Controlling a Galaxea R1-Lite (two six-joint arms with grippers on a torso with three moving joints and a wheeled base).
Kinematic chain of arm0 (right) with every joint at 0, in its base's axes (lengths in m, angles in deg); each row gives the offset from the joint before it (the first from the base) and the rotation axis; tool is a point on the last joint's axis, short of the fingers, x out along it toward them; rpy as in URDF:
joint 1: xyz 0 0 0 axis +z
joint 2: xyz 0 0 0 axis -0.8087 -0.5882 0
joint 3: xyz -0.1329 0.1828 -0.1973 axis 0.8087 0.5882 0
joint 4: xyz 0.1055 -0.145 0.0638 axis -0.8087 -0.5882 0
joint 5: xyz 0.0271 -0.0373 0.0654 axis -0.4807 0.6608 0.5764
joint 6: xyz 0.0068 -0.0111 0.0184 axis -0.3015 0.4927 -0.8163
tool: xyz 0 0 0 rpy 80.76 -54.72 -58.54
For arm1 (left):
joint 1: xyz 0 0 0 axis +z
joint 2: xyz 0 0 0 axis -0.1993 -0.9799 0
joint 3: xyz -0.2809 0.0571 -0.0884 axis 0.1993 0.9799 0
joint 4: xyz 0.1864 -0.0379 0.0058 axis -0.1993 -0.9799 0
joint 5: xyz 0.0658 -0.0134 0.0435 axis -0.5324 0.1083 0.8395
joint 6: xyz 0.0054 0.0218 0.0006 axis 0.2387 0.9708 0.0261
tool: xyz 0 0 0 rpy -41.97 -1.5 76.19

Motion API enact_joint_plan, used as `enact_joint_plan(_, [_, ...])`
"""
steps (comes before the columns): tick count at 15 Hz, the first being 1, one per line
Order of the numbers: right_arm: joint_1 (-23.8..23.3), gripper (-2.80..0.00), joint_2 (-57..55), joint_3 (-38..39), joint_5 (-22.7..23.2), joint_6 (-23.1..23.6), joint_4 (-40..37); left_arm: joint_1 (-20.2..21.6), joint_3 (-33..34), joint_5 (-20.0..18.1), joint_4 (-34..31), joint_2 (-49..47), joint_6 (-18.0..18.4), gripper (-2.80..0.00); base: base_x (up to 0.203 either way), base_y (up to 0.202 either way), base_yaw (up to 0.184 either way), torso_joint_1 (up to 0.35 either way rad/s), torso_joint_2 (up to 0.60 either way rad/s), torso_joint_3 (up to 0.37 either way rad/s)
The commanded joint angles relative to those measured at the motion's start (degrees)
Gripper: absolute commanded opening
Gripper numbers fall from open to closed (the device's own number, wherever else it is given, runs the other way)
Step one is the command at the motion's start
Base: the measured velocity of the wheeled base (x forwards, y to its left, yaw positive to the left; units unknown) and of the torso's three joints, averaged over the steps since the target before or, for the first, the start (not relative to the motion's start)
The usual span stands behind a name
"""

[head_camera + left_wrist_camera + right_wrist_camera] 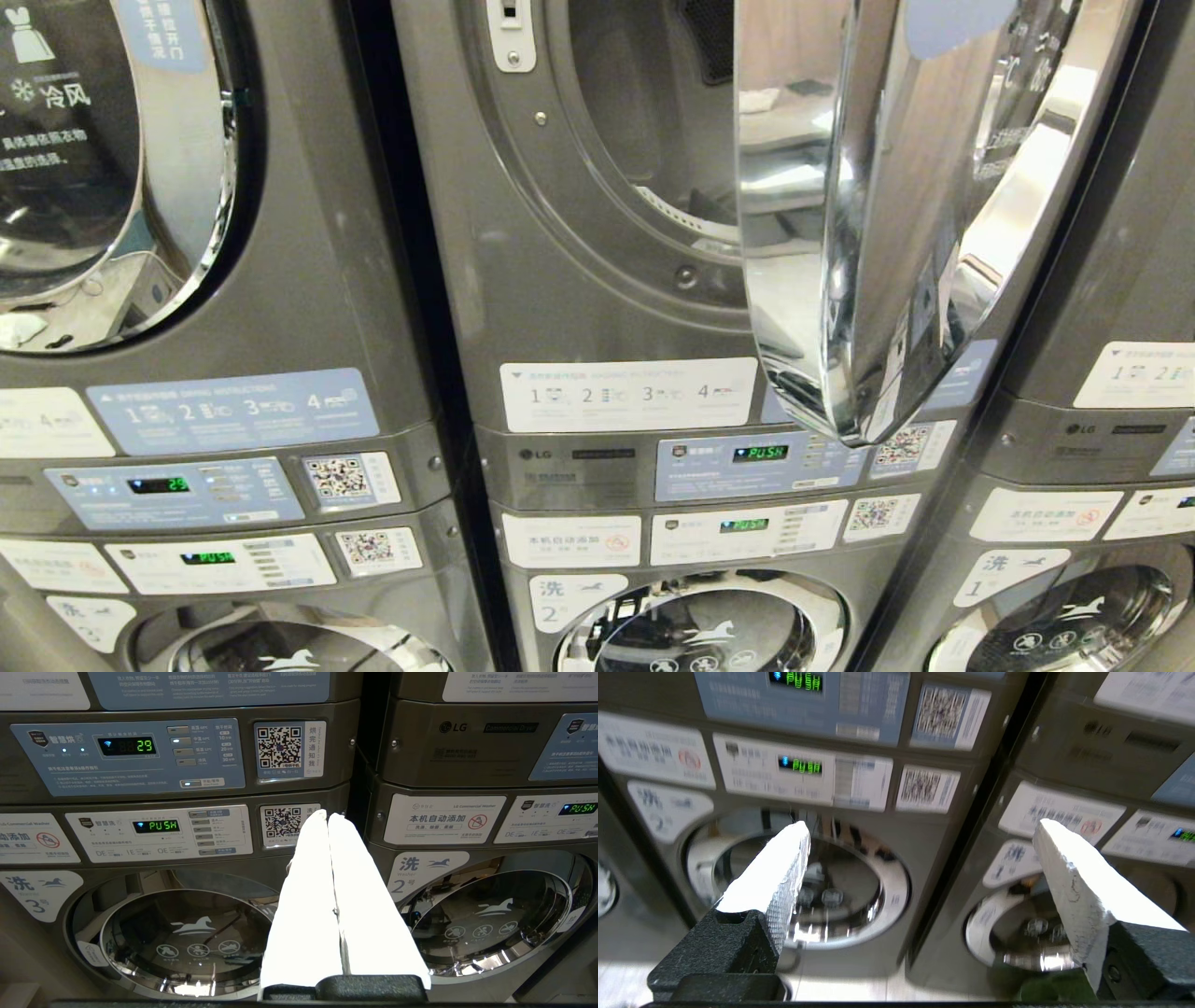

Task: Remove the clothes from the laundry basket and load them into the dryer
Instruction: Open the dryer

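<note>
Stacked machines ahead, dryer door point(878, 215) swung open (drum clear); right claw point(920, 835) apart, left claw point(328, 817) together.

Head view is showing three stacked machine columns. One dryer door point(868, 215) is standing open; one dryer door point(103, 159) is staying closed. Three washer windows below. Three lit displays are reading PUSH, one reading 29 point(159, 485). Four QR stickers.

- We see the dryer point(597, 308) body: smooth grey metal, satin sheen.
- Dryer door point(887, 215) rim: mirror-glossy chrome.
- Instruction stickers point(627, 394): matt paper.
- Right gripper point(920, 830) fingers point(775, 877): white, finely textured pads, rough black plastic mounts.
</note>
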Motion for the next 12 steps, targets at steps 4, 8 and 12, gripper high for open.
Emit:
enact_joint_plan(4, [0.44, 0.0, 7.61, 0.1, -0.01, -1.76, -0.13, 0.04, 0.01, 0.03, 0.08, 0.0, 0.0, -2.8, 0.0, 0.0, 0.0, 0.0, 0.0, 0.0])
enact_joint_plan(8, [0.37, 0.0, 7.61, 0.1, -0.06, -1.75, -0.13, 0.0, 0.01, 0.03, 0.08, 0.0, 0.0, -2.8, 0.0, 0.0, 0.0, 0.0, 0.0, 0.0])
enact_joint_plan(12, [0.44, 0.0, 7.61, 0.1, -0.38, -2.06, -0.13, 0.03, 0.01, -0.06, -0.01, 0.0, 0.36, -2.8, 0.0, 0.0, 0.0, 0.0, 0.0, 0.0])
